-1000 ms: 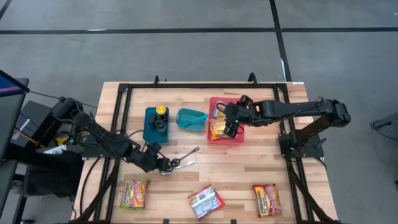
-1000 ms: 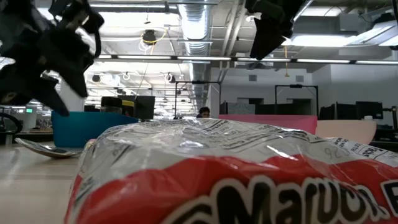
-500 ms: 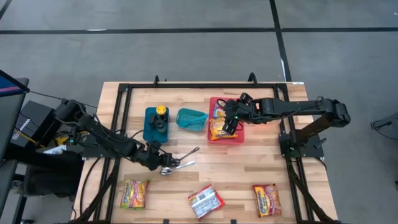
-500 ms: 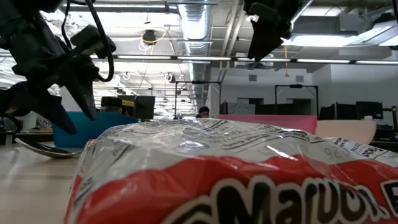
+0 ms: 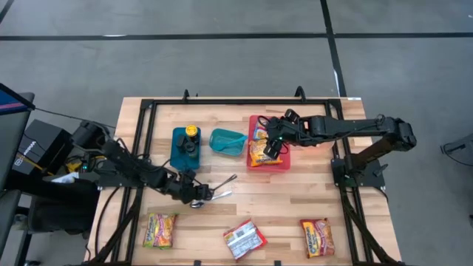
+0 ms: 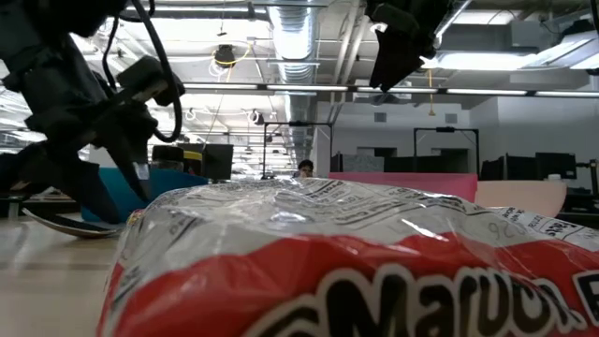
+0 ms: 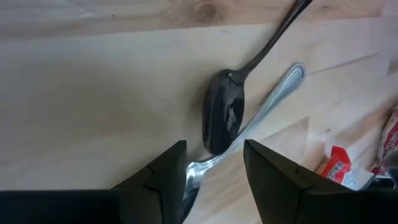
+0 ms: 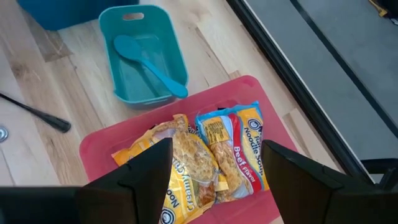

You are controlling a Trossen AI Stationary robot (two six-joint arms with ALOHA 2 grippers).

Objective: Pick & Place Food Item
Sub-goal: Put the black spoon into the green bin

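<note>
Two noodle packets lie in the red tray [image 5: 287,167]: an orange one [image 8: 186,171] and a yellow beef one [image 8: 235,142]. My right gripper [image 5: 274,147] hangs open high above them, nothing between its fingers [image 8: 149,177]. Three more packets lie along the table's front edge: one at the left [image 5: 160,229], a red-and-white one [image 5: 244,239] in the middle and one at the right [image 5: 318,237]. My left gripper [image 5: 193,194] is open, low over the bowls of a black spoon [image 7: 224,118] and a silver spoon [image 7: 267,102]. It holds nothing.
A teal bin [image 5: 228,141] with a teal spoon in it stands left of the tray. A dark blue container [image 5: 179,151] holding a yellow-capped bottle [image 5: 191,132] is farther left. A black frame [image 5: 148,133] edges the table. One packet [image 6: 356,271] fills the low view.
My left gripper has shifted slightly and come lower over the spoons. The right gripper has barely moved above the tray.
</note>
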